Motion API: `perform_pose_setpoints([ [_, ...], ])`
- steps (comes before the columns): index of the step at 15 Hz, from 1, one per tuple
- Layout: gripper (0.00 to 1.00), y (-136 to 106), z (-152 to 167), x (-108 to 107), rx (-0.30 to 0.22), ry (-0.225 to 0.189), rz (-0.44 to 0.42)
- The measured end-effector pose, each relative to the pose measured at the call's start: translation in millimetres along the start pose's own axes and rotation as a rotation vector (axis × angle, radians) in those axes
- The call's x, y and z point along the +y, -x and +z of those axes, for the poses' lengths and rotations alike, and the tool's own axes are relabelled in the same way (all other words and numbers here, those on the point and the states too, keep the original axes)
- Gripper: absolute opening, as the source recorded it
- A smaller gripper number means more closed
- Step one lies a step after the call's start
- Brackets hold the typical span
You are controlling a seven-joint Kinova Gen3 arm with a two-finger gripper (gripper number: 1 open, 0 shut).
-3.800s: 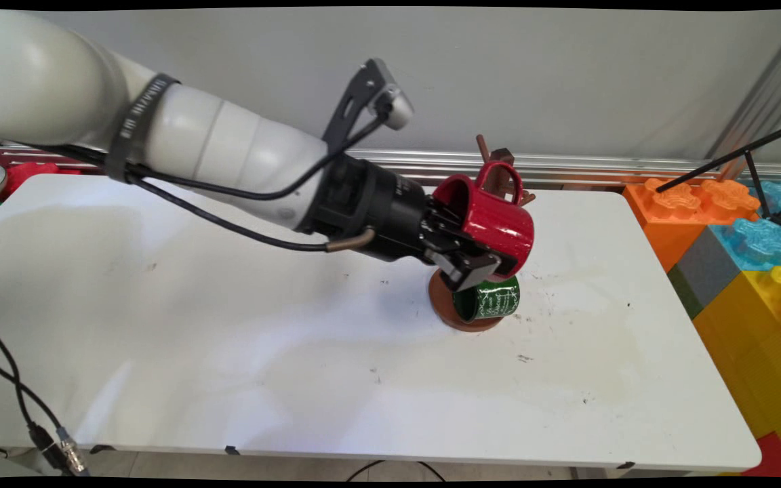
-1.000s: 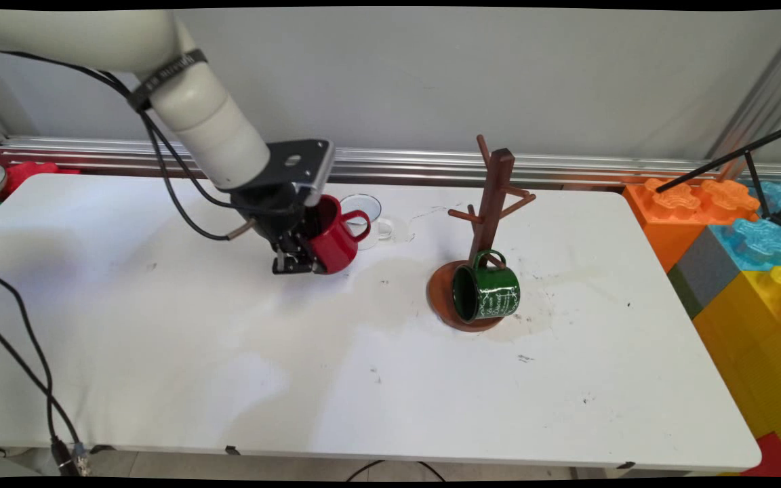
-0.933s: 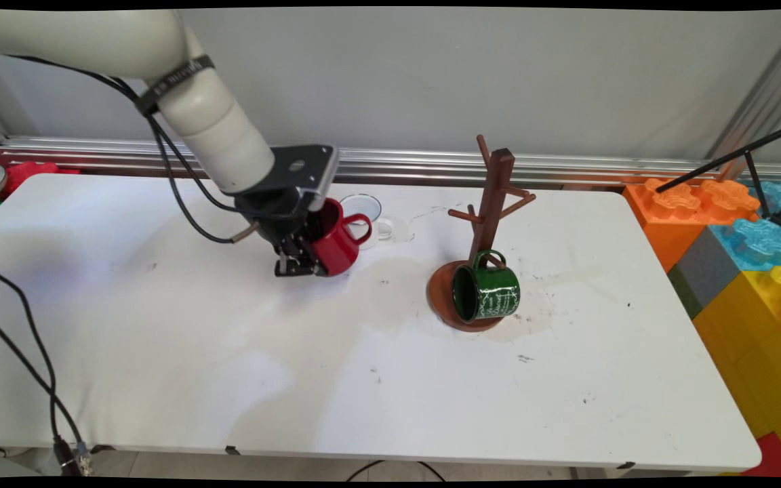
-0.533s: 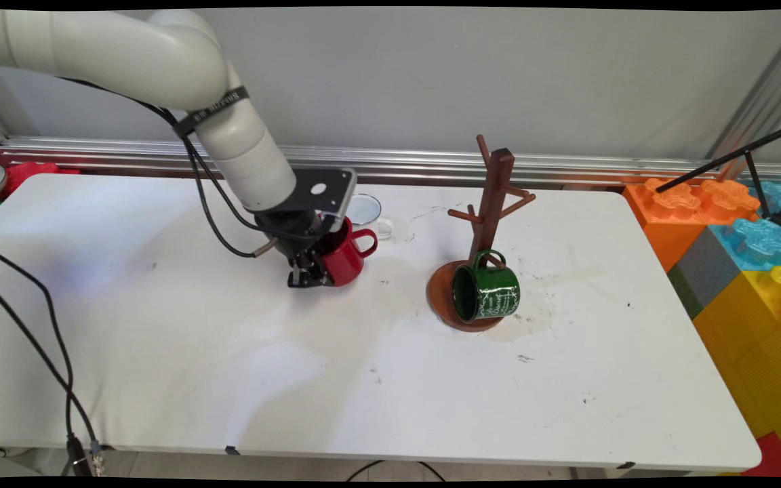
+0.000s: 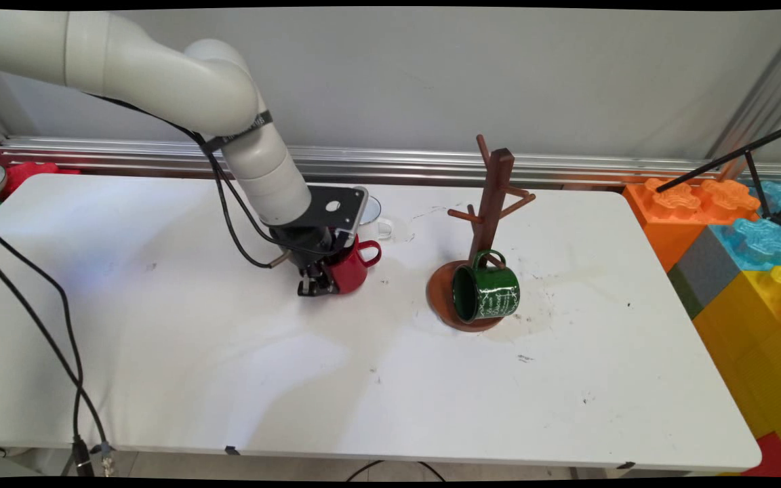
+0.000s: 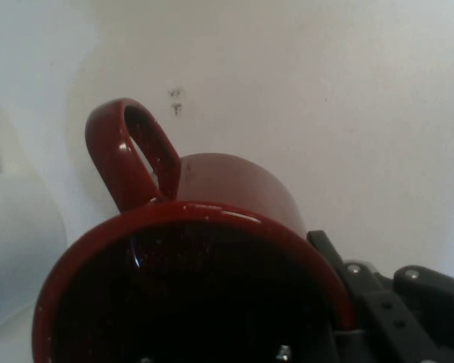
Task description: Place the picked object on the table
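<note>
A red mug [image 5: 352, 268] is pinched by its wall in the gripper [image 5: 319, 281], one finger inside the rim and the other against the outside. The mug is held upright, low over the white table [image 5: 228, 379], roughly at the table's middle and toward its far side; whether its base is touching the tabletop cannot be told. Its handle [image 5: 369, 254] is turned to the right in the main view. In the hand view the mug's dark inside [image 6: 189, 302] fills the lower part of the picture, with the handle [image 6: 132, 155] rising at upper left.

Just behind the red mug, a white mug [image 5: 375, 215] is partly hidden by the gripper's bracket. To the right, well apart, a brown wooden mug stand [image 5: 492, 196] is set on a round base, and a green mug [image 5: 487, 291] is hung from a low peg by its handle, lying tilted against the base. Coloured toy blocks [image 5: 736, 251] are stacked beyond the table's right edge.
</note>
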Motion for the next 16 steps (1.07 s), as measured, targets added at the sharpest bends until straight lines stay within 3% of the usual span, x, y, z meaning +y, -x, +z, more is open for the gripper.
perform_pose_setpoints([
  [8,0.00,-2,18,-3,-0.008,0.007,0.006],
  [9,1.00,-3,20,-4,-0.008,0.007,0.007],
  [16,1.00,-9,17,-4,0.024,0.006,0.018],
])
